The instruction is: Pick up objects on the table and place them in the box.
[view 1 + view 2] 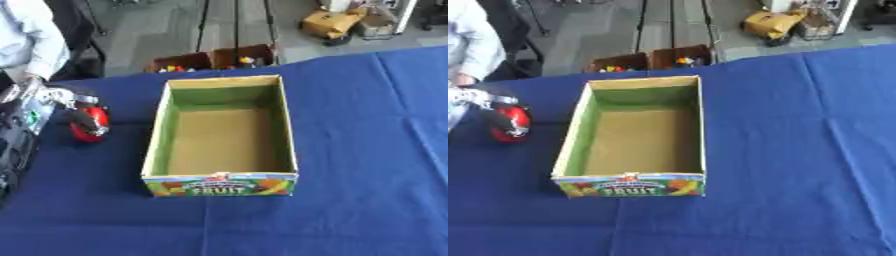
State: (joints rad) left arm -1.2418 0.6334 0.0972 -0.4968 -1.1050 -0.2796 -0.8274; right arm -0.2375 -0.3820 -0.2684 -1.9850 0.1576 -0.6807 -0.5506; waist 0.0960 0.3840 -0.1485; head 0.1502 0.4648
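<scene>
Blue cloth table point(367, 150), creased, filling most of both views. Open cardboard box point(157, 135) upright near the middle, long axis running away from the camera, green inner walls, brown floor, nothing inside; printed front panel with the word FRUIT and fruit pictures facing the camera. Red round object point(87, 125) on the cloth at the left, just beside the box's left wall but not touching it, roughly level with the box's middle. Left hand point(74, 102) coming in from the left edge, silver and dark, sitting over the top of the red object, dark fingers point(87, 120) curled down across its front, apparently wrapped round it; thumb side hidden behind the object. Cannot tell whether the object is lifted or resting on the cloth. Black forearm with a green mark along the left edge in the left eye view, mostly cropped out in the right eye view. Right hand in neither view. Right half of the cloth bare apart from folds. Beyond the far table edge, grey floor with two brown crates point(214, 59) holding small coloured items, too small to make out, and a yellow bundle point(332, 22) further back on the right.
</scene>
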